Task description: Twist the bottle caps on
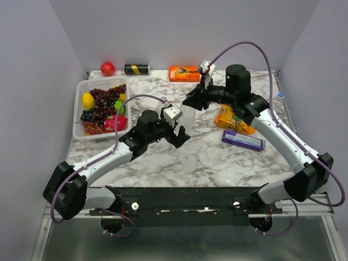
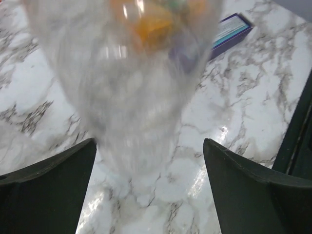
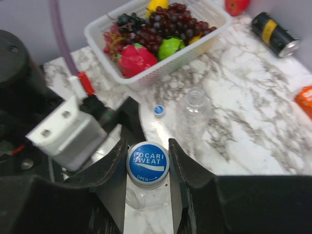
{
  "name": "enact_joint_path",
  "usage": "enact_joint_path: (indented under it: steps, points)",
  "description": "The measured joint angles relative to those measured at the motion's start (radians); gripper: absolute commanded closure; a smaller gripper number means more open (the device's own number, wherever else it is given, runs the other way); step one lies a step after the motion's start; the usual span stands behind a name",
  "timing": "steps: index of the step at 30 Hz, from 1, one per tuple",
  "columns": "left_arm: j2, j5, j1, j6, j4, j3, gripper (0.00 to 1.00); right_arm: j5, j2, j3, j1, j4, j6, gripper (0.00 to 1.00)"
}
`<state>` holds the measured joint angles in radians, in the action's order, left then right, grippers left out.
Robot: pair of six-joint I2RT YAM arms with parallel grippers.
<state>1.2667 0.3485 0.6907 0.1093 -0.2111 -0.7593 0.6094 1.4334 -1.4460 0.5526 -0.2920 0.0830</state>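
**Right fingers pinch the blue cap; left fingers stand wide around the bottle**

Closest to us, in the right wrist view, the right gripper [image 3: 147, 146] presses its two black fingers against opposite sides of a blue cap [image 3: 147, 165]. The cap sits on the neck of a clear bottle [image 3: 146, 197]. On the cap's top we read "POCARI SWEAT" in white, with "OPEN" and a curved arrow beneath. The left gripper [image 2: 148, 146] flanks the same bottle lower down. Its fingers [image 2: 48, 190] are spread wide, with bare marble showing between each one and the bottle wall, so they grip nothing. The bottle fills that view as a blur. We can make out nothing inside it, only orange and purple shapes showing through.

Off to the right, a purple box [image 1: 243, 140] lies flat, with an orange snack bag [image 1: 232, 119] just behind it. We cannot read their print.

Just beyond the pinched cap, a loose cap [image 3: 159, 110] lies on the marble table [image 3: 253, 141], beside a second bottle [image 3: 195, 117] standing upright with its neck open. Behind these, a white basket [image 3: 185, 62] holds dark and red grapes [image 3: 165, 22], a lemon [image 3: 157, 4], a green fruit [image 3: 171, 47] and a pink-red fruit [image 3: 135, 58].

Along the far edge we see a red apple [image 1: 107, 68], a black-and-gold can [image 1: 137, 69] on its side and an orange box [image 1: 184, 73], their lettering too small to read.
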Motion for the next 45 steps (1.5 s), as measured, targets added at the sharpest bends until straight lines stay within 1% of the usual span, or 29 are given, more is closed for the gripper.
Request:
enact_joint_path:
  steps: [2, 6, 11, 18, 24, 27, 28, 30, 31, 34, 38, 45]
  points:
    - [-0.029, -0.040, -0.010, -0.017, 0.057, 0.002, 0.01, -0.027, 0.021, 0.000, -0.027, 0.028, 0.051, 0.95]
    - [-0.156, -0.116, -0.037, -0.058, 0.212, 0.024, 0.01, -0.071, 0.080, 0.002, -0.101, 0.100, 0.124, 0.95]
    - [-0.264, -0.154, -0.042, -0.103, 0.363, 0.035, 0.01, -0.100, 0.172, 0.009, -0.174, 0.187, 0.182, 0.94]
    - [-0.257, -0.162, -0.068, -0.129, 0.493, 0.034, 0.01, -0.121, 0.301, 0.009, -0.243, 0.285, 0.224, 0.91]
    - [-0.214, -0.174, -0.083, -0.150, 0.525, 0.004, 0.01, -0.134, 0.377, 0.002, -0.286, 0.298, 0.215, 0.87]
    - [-0.205, -0.177, -0.088, -0.154, 0.526, -0.007, 0.01, -0.138, 0.386, -0.012, -0.295, 0.298, 0.204, 0.76]
    - [-0.203, -0.177, -0.089, -0.154, 0.527, -0.009, 0.01, -0.139, 0.388, -0.015, -0.298, 0.298, 0.202, 0.69]
    - [-0.199, -0.178, -0.093, -0.156, 0.527, -0.013, 0.01, -0.141, 0.391, -0.021, -0.301, 0.298, 0.197, 0.62]
    - [-0.198, -0.178, -0.094, -0.158, 0.527, -0.013, 0.01, -0.143, 0.394, -0.024, -0.301, 0.298, 0.194, 0.56]
    - [-0.196, -0.178, -0.096, -0.160, 0.527, -0.013, 0.01, -0.150, 0.402, -0.027, -0.301, 0.299, 0.181, 0.48]
    - [-0.193, -0.178, -0.096, -0.162, 0.527, -0.013, 0.01, -0.165, 0.407, -0.035, -0.301, 0.297, 0.175, 0.43]
    - [-0.192, -0.177, -0.096, -0.162, 0.527, -0.013, 0.01, -0.181, 0.409, -0.037, -0.301, 0.288, 0.175, 0.41]
